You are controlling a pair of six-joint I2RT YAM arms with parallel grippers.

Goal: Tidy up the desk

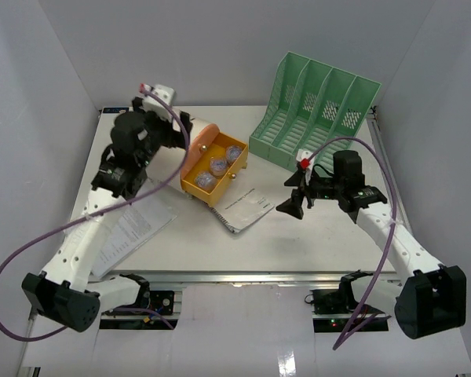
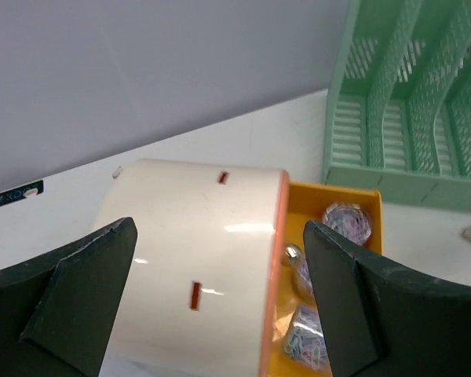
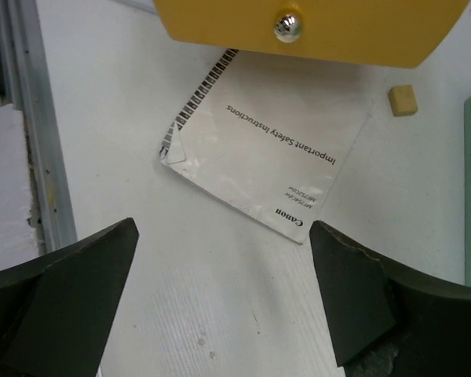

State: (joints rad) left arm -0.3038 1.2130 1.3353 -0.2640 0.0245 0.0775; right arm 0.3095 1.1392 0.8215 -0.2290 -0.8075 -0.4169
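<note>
Left gripper (image 2: 218,236) hangs at the far left of the desk (image 1: 314,243) with its dark fingers spread wide above the cream cylindrical drawer box (image 1: 198,132), holding nothing. From the wrist view I cannot tell whether the pads touch the box's smooth, glossy curved shell.

Judging by the layout, the tidying is only partly done. Loose printed sheets (image 1: 129,228) lie fanned flat on the near left, under the left arm, not gathered or filed. The yellow drawer (image 1: 190,187) stands pulled out of the box, open-topped, and holds three tangled clumps of small pale purple items (image 1: 218,165), which look like paper clips. A rounded shiny metal knob (image 3: 285,25) sits on its flat front. Just in front of the drawer, a thin Canon safety booklet (image 3: 259,157) lies skewed on the white tabletop, glossy, with one corner dog-eared. A small tan block (image 3: 403,100), perhaps an eraser, lies near it, apart from everything else.

Right gripper (image 3: 224,232) hovers to the right of the booklet, jaws wide apart and empty. At the far right stands the mint-green file rack (image 1: 314,110), rigid slotted plastic with stepped dividers. No papers show in its compartments from above.

What seems left to do: shut the drawer, file the sheets and booklet, and put the block away. The desk itself, matte white with a metal rail (image 1: 243,275) along its front, fills the space between the white walls.
</note>
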